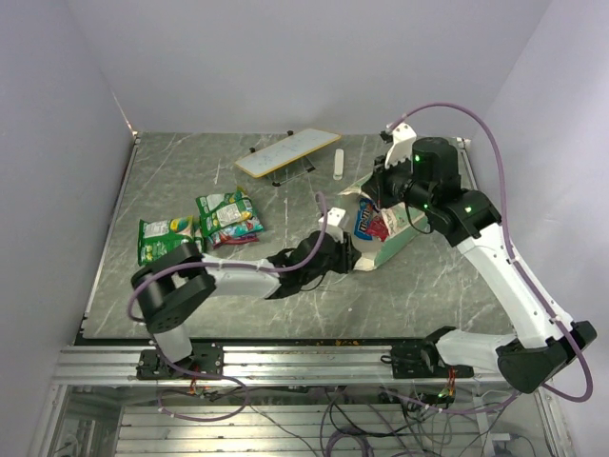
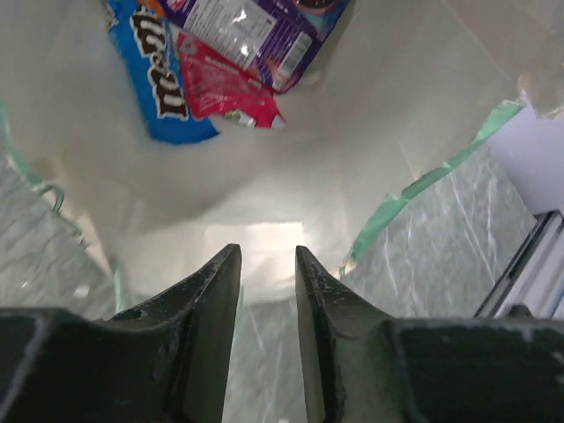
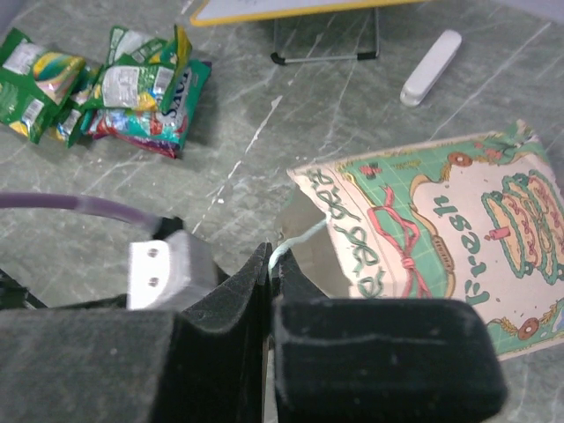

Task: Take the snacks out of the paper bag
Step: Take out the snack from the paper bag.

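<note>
Left gripper (image 2: pixel 266 256): fingers a little apart, nothing seen between them, at the mouth of the paper bag (image 2: pixel 397 115). The bag lies on its side mid-worktop (image 1: pixel 428 295). Left wrist view shows the snacks inside: one blue packet (image 2: pixel 154 79), one red packet (image 2: pixel 225 88), one purple packet (image 2: pixel 256 31). Right gripper (image 3: pixel 269 256): clamped on the bag by its white cord; its wrist view alone shows the printed side. Left arm low, stretched rightward; right arm arched over. Green packets (image 1: pixel 164 238) lie close together, at least three.

The paper bag (image 3: pixel 441 229) reads "Fresh"; the blue packet (image 2: pixel 163 79) "m&m".
</note>
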`<state>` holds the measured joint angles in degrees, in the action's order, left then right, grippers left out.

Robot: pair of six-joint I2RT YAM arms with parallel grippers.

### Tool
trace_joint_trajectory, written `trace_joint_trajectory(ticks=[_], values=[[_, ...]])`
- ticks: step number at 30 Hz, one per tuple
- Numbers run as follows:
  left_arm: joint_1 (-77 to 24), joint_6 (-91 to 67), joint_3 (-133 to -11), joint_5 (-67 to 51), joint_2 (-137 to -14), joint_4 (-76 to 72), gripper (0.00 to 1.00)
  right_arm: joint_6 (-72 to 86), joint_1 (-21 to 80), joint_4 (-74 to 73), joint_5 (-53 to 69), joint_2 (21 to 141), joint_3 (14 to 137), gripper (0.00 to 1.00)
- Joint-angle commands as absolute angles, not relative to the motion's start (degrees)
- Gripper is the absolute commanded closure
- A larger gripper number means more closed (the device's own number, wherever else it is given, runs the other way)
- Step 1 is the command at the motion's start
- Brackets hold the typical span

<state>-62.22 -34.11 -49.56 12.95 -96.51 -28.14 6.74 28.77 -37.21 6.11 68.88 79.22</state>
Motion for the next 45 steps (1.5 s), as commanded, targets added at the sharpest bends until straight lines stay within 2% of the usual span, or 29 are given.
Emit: trace_joint_trajectory(ticks=[1, 10, 12, 14, 23, 33, 36, 38, 42, 45], values=[[-63.17, -33.3, -54.8, 16.5, -102.44, -40.11, 0.59, 5.93, 27.82, -38.06, 5.25, 68.71, 84.5, 1.0], [-63.97, -27.72, -65.63, 20.99, -116.69, -47.76, 0.6, 5.73, 26.08, -39.78, 6.39, 68.8, 87.25, 1.0], [-63.96, -27.23, -67.71, 24.08, -118.27, -45.08, 0.63, 5.64, 25.93, -40.27, 6.92, 68.89, 87.56, 1.0], [-64.1, -26.21, -69.64, 26.04, -118.92, -41.37, 0.61, 5.62, 25.93, -40.23, 7.36, 68.75, 87.55, 1.0], [-64.6, -22.11, -71.65, 24.1, -122.08, -35.78, 0.3, 7.39, 25.8, -37.87, 9.5, 67.16, 84.64, 1.0], [-65.48, -14.37, -78.71, 25.74, -128.51, -30.45, 0.11, 8.41, 25.84, -38.03, 11.49, 66.14, 84.69, 1.0], [-65.39, -12.47, -81.08, 26.55, -130.29, -27.95, 0.17, 8.52, 25.84, -37.99, 11.24, 65.68, 84.8, 1.0], [-65.34, -11.62, -81.99, 25.78, -131.04, -26.71, 0.26, 8.35, 25.82, -38.12, 11.02, 65.3, 84.92, 1.0], [-65.37, -11.7, -82.21, 24.82, -130.66, -24.6, 0.51, 7.62, 25.84, -37.88, 10.43, 64.82, 84.69, 1.0], [-65.39, -12.16, -81.46, 24.51, -128.58, -23.07, 0.63, 7.03, 25.84, -36.58, 9.82, 64.31, 83.38, 1.0]])
